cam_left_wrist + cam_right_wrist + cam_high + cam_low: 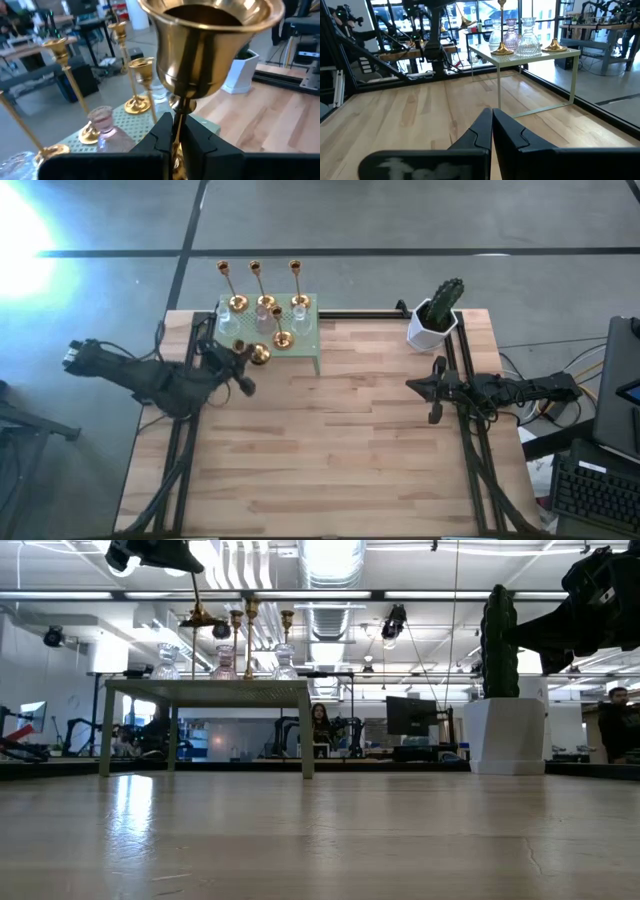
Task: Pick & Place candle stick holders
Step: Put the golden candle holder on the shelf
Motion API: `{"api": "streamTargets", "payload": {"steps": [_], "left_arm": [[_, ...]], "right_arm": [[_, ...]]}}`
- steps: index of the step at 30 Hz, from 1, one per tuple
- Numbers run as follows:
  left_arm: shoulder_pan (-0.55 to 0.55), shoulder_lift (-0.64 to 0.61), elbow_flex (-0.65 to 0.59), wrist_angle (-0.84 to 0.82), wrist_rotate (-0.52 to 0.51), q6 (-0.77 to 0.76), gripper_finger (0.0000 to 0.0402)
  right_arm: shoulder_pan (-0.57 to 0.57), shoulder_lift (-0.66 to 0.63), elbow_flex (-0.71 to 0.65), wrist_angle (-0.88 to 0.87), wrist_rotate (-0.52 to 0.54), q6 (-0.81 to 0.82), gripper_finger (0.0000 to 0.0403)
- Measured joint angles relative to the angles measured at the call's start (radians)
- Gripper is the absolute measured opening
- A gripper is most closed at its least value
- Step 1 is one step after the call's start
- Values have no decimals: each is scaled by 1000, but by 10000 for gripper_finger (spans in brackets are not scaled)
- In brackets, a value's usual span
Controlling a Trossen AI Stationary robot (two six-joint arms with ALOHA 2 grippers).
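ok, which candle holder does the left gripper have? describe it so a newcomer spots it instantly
Start at the small pale green stand at the table's far left. At its near-left corner, the left gripper is shut on the thin stem of a gold candle holder. Unlike the other gold and glass holders, it is lifted off the stand.

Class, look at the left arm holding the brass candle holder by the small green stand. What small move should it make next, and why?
Probably carry it sideways, clear of the stand, before lowering. The left tool is shut on the brass holder by its stem, and in the low view the holder hangs above the stand's top, not yet over bare table. The right tool waits shut over the table's right side.
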Motion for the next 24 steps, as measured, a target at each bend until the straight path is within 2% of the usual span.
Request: {"api": "streamTargets", "payload": {"steps": [11, 24], "left_arm": [[232, -35, 111, -226, 211, -71, 20], [447, -14, 140, -319, 384, -73, 19]], "right_arm": [[0, 0, 0, 0, 0, 0, 8], [0, 0, 0, 0, 0, -1, 8]]}}
